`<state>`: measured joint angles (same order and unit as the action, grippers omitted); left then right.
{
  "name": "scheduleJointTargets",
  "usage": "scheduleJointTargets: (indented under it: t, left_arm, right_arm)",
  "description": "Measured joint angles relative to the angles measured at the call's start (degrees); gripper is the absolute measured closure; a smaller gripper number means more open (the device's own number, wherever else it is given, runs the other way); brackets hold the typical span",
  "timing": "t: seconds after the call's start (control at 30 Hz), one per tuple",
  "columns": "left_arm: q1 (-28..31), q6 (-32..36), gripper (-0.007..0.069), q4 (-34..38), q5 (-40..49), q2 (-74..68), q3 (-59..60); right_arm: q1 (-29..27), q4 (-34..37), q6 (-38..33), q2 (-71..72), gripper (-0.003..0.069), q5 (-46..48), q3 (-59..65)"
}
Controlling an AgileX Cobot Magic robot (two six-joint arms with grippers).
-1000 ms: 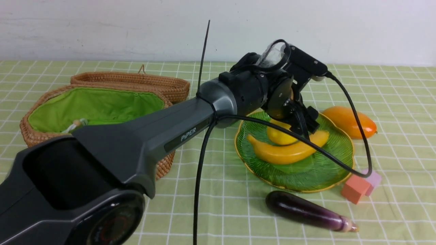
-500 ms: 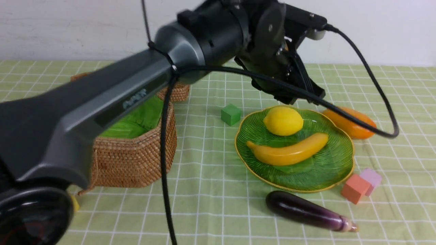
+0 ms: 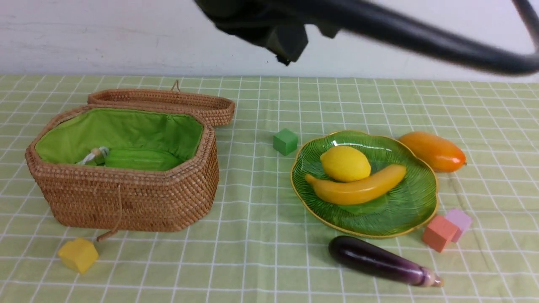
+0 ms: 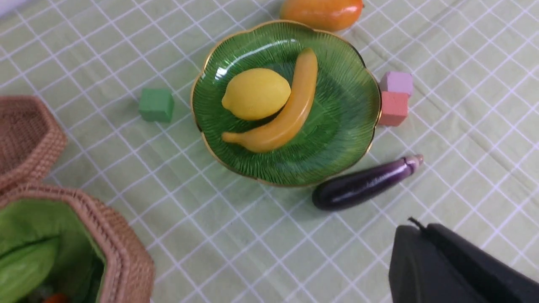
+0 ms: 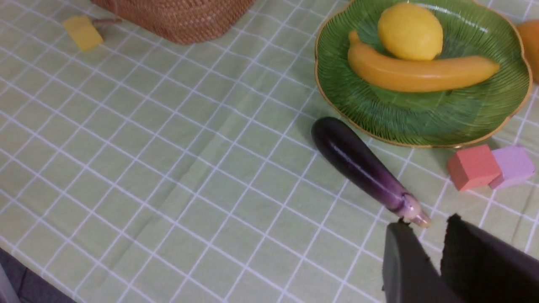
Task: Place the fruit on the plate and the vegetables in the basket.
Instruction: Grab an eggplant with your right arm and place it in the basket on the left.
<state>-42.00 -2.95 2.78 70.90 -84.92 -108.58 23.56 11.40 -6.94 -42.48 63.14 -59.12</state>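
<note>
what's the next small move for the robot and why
Probably lower the right gripper onto the eggplant: its jaws stand apart and empty by the eggplant's stem end, and the eggplant lies on the cloth beside the plate, not in the basket. The mango is off the plate too, beyond its far side.

Bench [image 3: 261, 202]: light-green checked cloth over whole top, slightly creased.
Left: wicker basket [image 3: 126, 202], lid [image 3: 168, 101] flat behind it. Yellow cube [image 3: 78, 254] near its front corner.
Centre: green cube [image 3: 285, 141], just beside green plate [image 3: 404, 206].
Right: mango [image 3: 433, 151] behind plate, close to rim. Orange-red cube [image 3: 439, 233] and pink cube [image 3: 460, 219] touching, by plate's edge.
Front: eggplant [image 3: 374, 261], lying flat.
</note>
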Motion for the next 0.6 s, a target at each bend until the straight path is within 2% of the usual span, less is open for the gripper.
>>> scheduleJointTargets:
  t: [0.07, 0.1, 0.13, 0.27, 0.3, 0.43, 0.6]
  left_arm:
    - [0.0, 0.0, 0.0638, 0.1, 0.0, 4.6, 4.5]
    - [0.0, 0.0, 0.0638, 0.1, -0.7, 10.3, 12.0]
    - [0.0, 0.0, 0.0638, 0.1, -0.7, 11.1, 12.0]
    - [0.0, 0.0, 0.0638, 0.9, -9.2, 27.5, 32.6]
    - [0.0, 0.0, 0.0638, 0.9, -10.2, 28.2, 33.5]
    - [0.0, 0.0, 0.0638, 3.6, -21.8, 40.0, 49.8]
    - [0.0, 0.0, 0.0638, 4.5, -28.2, 48.8, 57.8]
  right_arm:
    - [0.0, 0.0, -0.3, -1.4, 0.0510, 0.4, 0.0]
    - [0.0, 0.0, -0.7, -3.3, 0.0510, 0.8, 0.0]
    - [0.0, 0.0, -0.7, -3.3, 0.0510, 0.8, 0.0]
    - [0.0, 0.6, -3.4, -9.0, 0.0510, 0.8, 0.0]
    - [0.0, 0.6, -3.6, -9.3, 0.0510, 0.8, 0.0]
    - [0.0, 0.7, -8.3, -16.7, 0.0510, 0.4, 0.0]
    - [0.0, 0.5, -10.9, -24.6, 0.0496, -2.1, 0.0]
